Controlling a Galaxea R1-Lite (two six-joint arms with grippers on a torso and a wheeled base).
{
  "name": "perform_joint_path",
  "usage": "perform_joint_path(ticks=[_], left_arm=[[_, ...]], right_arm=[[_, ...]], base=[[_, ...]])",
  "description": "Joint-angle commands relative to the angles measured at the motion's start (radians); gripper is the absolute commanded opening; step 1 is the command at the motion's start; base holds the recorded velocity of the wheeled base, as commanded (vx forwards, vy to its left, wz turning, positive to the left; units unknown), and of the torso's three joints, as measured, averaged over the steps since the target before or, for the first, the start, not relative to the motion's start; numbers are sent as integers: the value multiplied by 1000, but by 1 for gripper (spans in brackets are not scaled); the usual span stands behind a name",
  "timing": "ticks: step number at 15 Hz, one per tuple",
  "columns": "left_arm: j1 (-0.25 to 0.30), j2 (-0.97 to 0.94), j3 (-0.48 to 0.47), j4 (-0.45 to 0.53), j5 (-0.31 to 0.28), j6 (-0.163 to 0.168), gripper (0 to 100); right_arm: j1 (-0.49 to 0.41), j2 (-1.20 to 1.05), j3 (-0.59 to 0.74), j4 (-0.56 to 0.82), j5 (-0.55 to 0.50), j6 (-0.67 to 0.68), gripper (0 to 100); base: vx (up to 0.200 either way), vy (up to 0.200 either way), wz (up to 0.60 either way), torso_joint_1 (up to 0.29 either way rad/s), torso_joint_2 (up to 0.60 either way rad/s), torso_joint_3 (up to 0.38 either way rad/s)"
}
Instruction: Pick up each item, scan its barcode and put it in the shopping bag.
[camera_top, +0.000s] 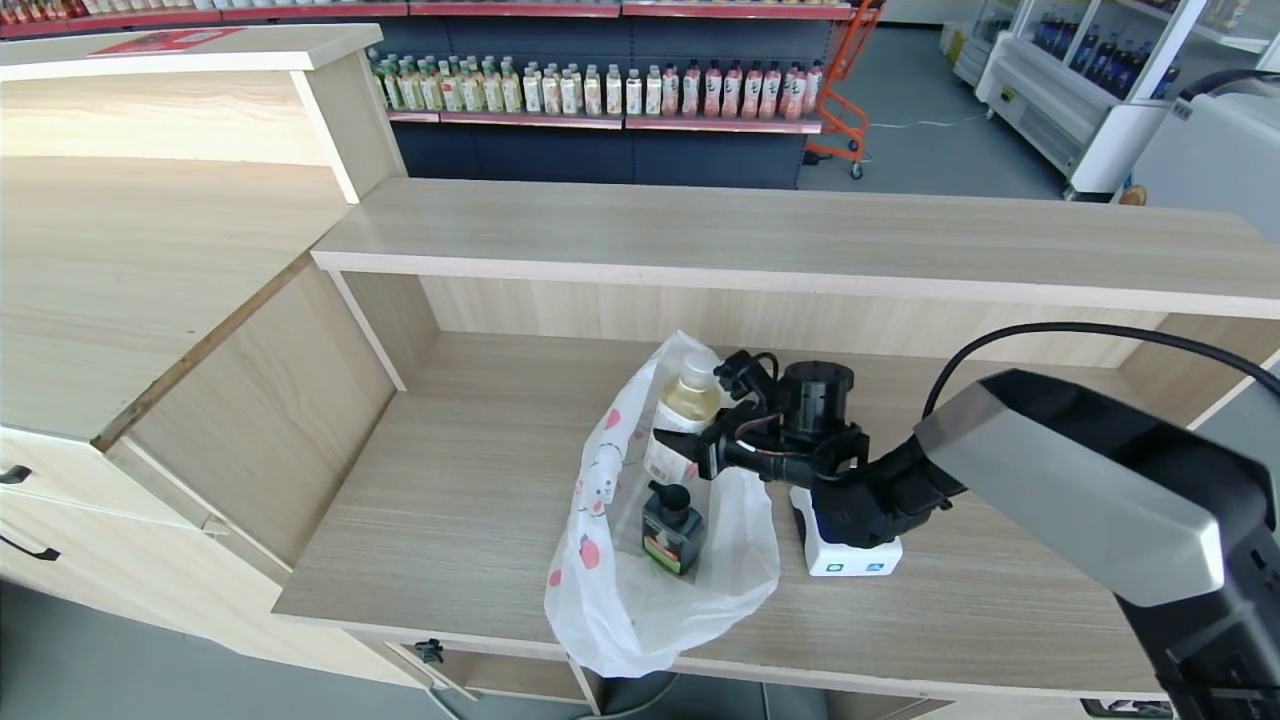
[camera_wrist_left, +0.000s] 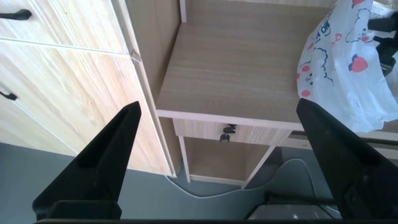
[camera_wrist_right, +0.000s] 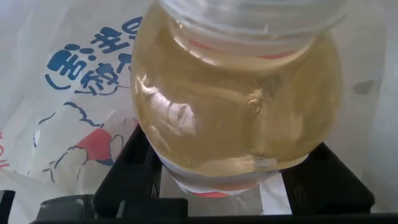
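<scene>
Partly hidden bottle (camera_top: 690, 400), right gripper (camera_top: 688, 455), shopping bag (camera_top: 620, 600)

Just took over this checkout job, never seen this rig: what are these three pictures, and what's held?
It is a two-armed robot. The wide picture looks down from its head at a wooden counter. The right gripper is shut on a bottle of yellowish drink at the mouth of the shopping bag, which holds a small dark bottle. A white box stands beside the bag. The close-up comes from the right wrist. The third comes from the left wrist: the left gripper, open and empty, hangs beyond the counter's edge.
</scene>
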Motion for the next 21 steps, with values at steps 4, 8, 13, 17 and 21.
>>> perform_joint_path(ticks=[4, 8, 13, 17, 21], left_arm=[[0, 0, 0, 0, 1, 0, 100], [0, 0, 0, 0, 1, -2, 100], [0, 0, 0, 0, 1, 0, 100], [0, 0, 0, 0, 1, -2, 100], [0, 0, 0, 0, 1, -2, 100]], right_arm=[[0, 86, -92, -2, -1, -81, 0], [-12, 48, -76, 3, 7, -47, 100], [-32, -141, 48, 49, 5, 232, 100], [-25, -409, 231, 86, 39, 508, 100], [-66, -627, 445, 98, 38, 545, 100]], base=[[0, 0, 0, 0, 0, 0], [0, 0, 0, 0, 0, 0], [0, 0, 0, 0, 0, 0], [0, 0, 0, 0, 0, 0], [0, 0, 0, 0, 0, 0]])
